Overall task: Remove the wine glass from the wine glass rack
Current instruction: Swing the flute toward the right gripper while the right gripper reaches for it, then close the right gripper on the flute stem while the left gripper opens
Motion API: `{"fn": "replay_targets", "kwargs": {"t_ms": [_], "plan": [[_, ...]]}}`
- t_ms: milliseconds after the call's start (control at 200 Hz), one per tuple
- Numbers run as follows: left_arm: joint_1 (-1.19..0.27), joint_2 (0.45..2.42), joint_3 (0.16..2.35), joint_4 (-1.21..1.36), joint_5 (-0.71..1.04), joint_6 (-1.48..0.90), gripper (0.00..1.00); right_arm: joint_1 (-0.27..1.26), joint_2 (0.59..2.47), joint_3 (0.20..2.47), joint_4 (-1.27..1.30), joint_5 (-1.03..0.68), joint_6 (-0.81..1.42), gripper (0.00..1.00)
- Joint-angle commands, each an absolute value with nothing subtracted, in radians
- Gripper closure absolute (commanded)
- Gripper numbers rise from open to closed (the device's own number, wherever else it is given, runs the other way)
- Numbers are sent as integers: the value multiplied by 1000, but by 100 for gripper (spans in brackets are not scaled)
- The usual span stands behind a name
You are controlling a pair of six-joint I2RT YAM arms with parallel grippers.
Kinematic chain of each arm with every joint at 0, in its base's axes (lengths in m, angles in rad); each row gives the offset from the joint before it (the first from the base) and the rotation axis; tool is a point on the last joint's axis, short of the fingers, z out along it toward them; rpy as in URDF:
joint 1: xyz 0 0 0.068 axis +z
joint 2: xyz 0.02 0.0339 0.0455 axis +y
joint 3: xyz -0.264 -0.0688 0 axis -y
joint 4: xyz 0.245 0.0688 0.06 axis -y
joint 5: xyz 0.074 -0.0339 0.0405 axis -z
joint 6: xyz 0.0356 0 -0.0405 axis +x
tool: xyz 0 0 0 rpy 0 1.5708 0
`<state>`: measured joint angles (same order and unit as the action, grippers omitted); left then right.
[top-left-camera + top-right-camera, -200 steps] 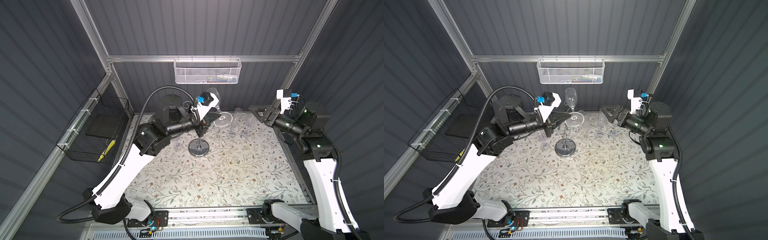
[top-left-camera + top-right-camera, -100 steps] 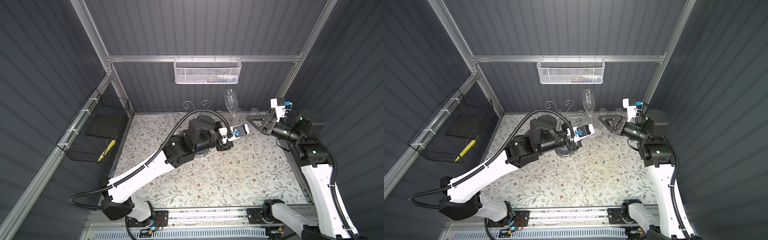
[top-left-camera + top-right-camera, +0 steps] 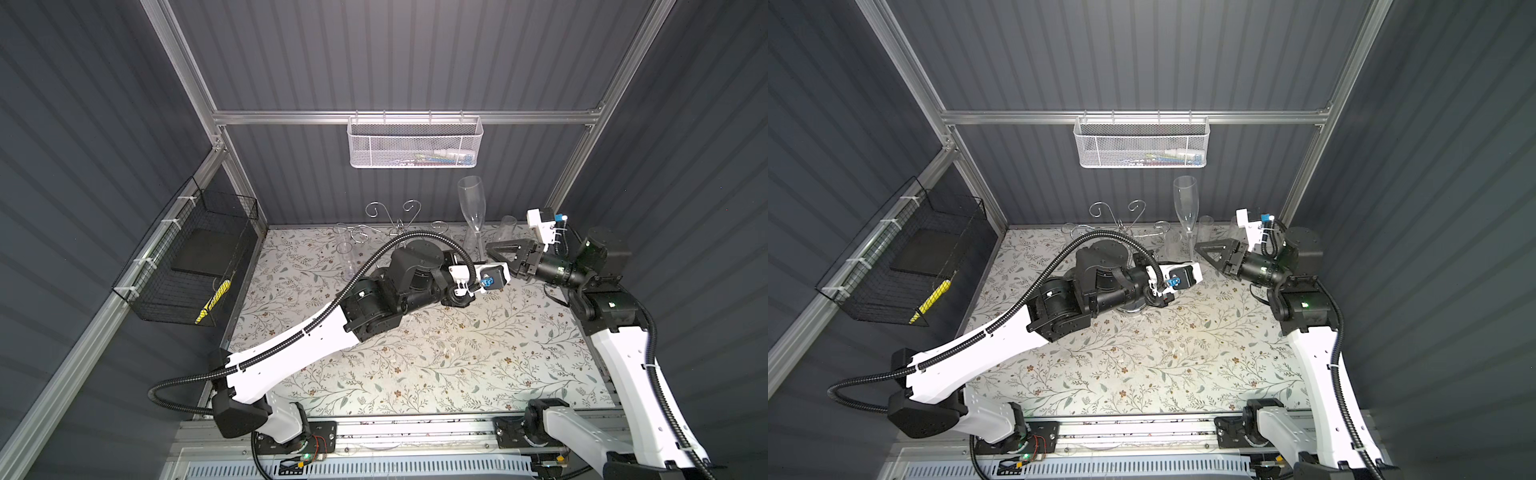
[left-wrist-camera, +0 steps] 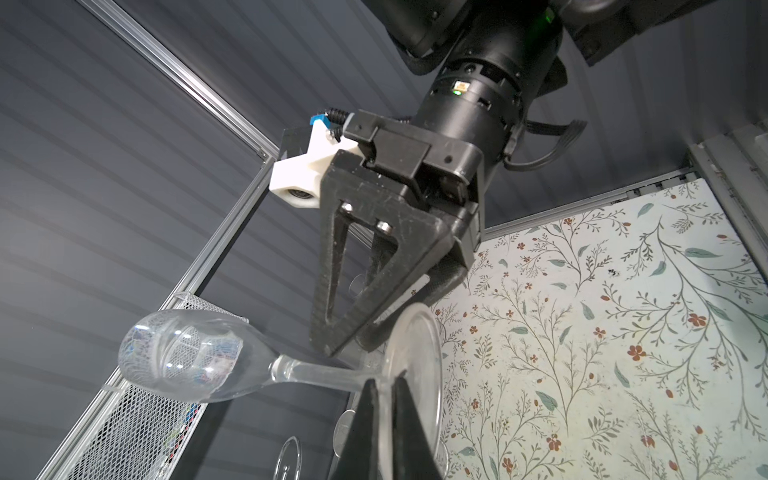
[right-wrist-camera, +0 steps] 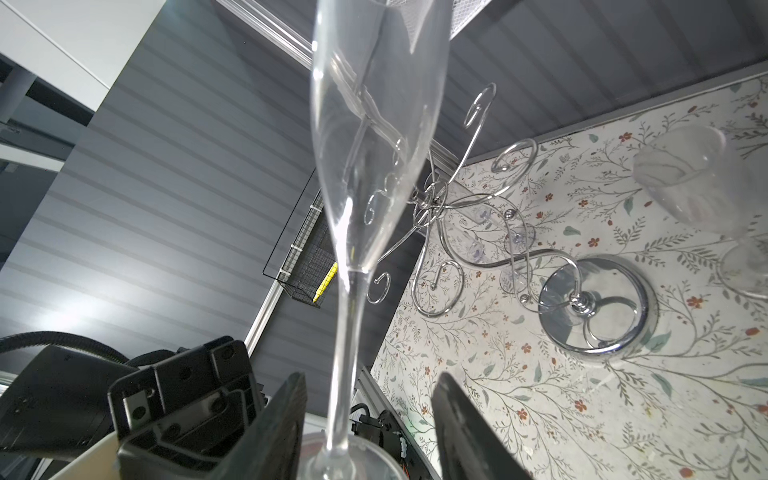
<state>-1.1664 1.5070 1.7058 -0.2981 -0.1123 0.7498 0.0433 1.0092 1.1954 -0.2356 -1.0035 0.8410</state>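
The wine glass [image 3: 471, 203] is a clear flute, upright at the back right in both top views and apart from the wine glass rack [image 3: 399, 226]. My left gripper [image 4: 384, 380] is shut on the edge of the glass's foot. The bowl [image 4: 183, 357] points away from the gripper. My right gripper [image 5: 368, 380] is open, with the stem [image 5: 345, 332] passing between its fingers and touching neither. In a top view the right gripper [image 3: 1202, 253] faces the left wrist beside the glass [image 3: 1185, 203]. The rack's mirrored base [image 5: 598, 307] stands on the floral mat.
Other clear glasses stand on the mat near the rack [image 3: 345, 253] and at the back right [image 3: 508, 226]; one shows close by [image 5: 685, 178]. A white mesh basket [image 3: 413, 143] hangs on the back wall. A black wire basket [image 3: 195, 266] hangs on the left wall.
My left arm swung right, carrying the glass away from the rack. My right gripper came in around the stem and its jaws narrowed.
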Motion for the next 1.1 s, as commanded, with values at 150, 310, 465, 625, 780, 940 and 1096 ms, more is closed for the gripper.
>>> {"fn": "replay_targets", "kwargs": {"t_ms": [150,310,465,625,780,940,1096], "plan": [[-1181,1514,1704,-261,-117,796,100,71,1016,1172,-184,-1050,846,55],[-1184,1517,1705,-265,-103,807,100,85,1034,1171,-184,-1063,843,64],[-1187,1526,1719,-295,-97,813,100,98,1043,1169,-184,-1054,836,75],[-1188,1533,1733,-320,-112,814,100,108,1049,1166,-184,-1047,827,87],[-1189,1526,1723,-307,-106,807,100,116,1056,1165,-176,-1048,814,94],[-1189,1509,1685,-257,-105,755,96,121,1047,1156,-172,-1027,789,100],[-1188,1442,1592,-123,-128,608,53,121,1025,1150,-203,-967,720,100]]}}
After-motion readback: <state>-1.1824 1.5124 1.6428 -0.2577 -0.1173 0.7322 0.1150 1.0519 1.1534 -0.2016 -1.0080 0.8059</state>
